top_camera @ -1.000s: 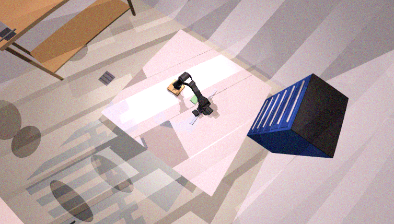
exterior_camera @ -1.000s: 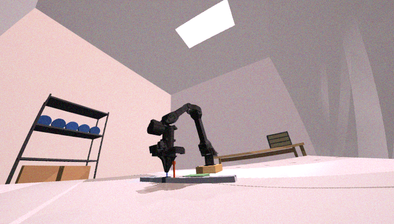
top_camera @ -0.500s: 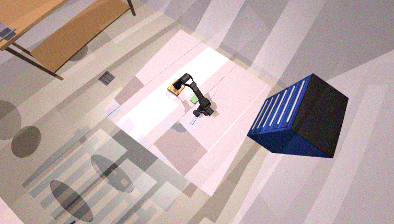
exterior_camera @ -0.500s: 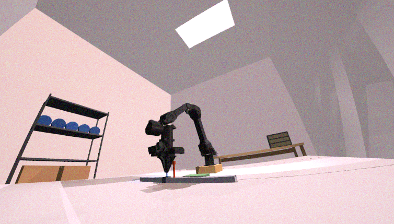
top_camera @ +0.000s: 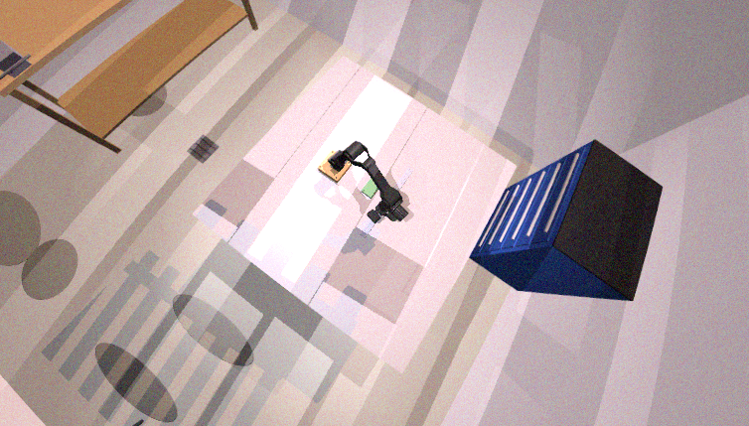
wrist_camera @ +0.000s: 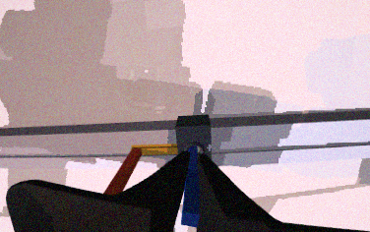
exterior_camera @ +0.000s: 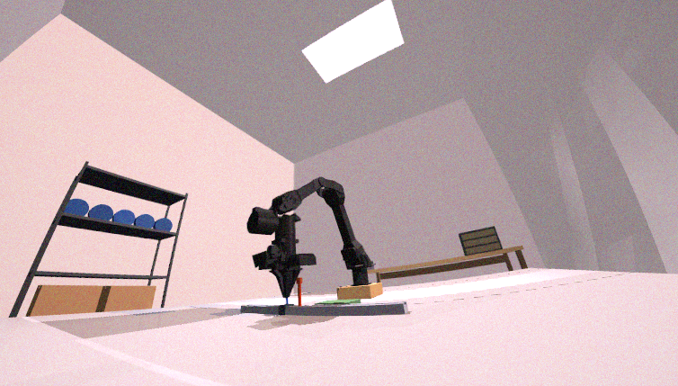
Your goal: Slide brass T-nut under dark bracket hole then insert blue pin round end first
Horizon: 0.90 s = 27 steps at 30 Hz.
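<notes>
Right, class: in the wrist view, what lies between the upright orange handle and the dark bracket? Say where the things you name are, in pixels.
A strip of yellow brass nut [wrist_camera: 157,149] runs from the orange handle's [wrist_camera: 122,172] [exterior_camera: 299,291] foot to the dark bracket [wrist_camera: 193,129]; the wrist view shows it.

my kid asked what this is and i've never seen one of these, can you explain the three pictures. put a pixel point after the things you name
It's a black one-armed robot. The first picture looks down from above, the second comes from low beside the work surface, and the third from the arm's wrist.

The gripper [top_camera: 379,221] [exterior_camera: 286,295] [wrist_camera: 196,151] is shut on a blue pin [exterior_camera: 287,300] [wrist_camera: 191,189] above a metal rail [exterior_camera: 360,309]. A dark bracket [wrist_camera: 193,129] sits across the rail. Beside it, an orange handle [exterior_camera: 299,291] [wrist_camera: 123,172] rises from a brass nut [wrist_camera: 159,149]. A green tray [top_camera: 369,188] [exterior_camera: 341,301] lies nearby.
</notes>
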Motion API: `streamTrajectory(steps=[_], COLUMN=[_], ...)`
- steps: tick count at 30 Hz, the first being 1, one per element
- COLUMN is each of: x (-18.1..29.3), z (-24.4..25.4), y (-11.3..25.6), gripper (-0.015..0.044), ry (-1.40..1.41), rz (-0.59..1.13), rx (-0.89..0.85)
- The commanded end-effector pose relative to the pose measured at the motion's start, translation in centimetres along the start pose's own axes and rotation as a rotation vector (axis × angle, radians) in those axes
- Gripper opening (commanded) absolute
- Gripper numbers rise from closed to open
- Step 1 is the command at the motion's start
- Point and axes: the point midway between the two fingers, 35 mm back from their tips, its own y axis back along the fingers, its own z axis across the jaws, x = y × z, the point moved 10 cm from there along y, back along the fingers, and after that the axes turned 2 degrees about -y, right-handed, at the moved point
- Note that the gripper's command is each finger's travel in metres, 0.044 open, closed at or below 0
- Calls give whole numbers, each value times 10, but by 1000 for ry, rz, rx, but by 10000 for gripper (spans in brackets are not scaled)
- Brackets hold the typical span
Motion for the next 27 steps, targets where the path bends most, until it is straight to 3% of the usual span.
streamTrajectory(steps=[1, 21, 27], x=[-2, -4, -4], z=[1, 1, 1], y=[-2, 0, -1], gripper=[-150, -150, 7], ry=[-4, 0, 0], rz=[17, 24, 28], rx=[7, 6, 8])
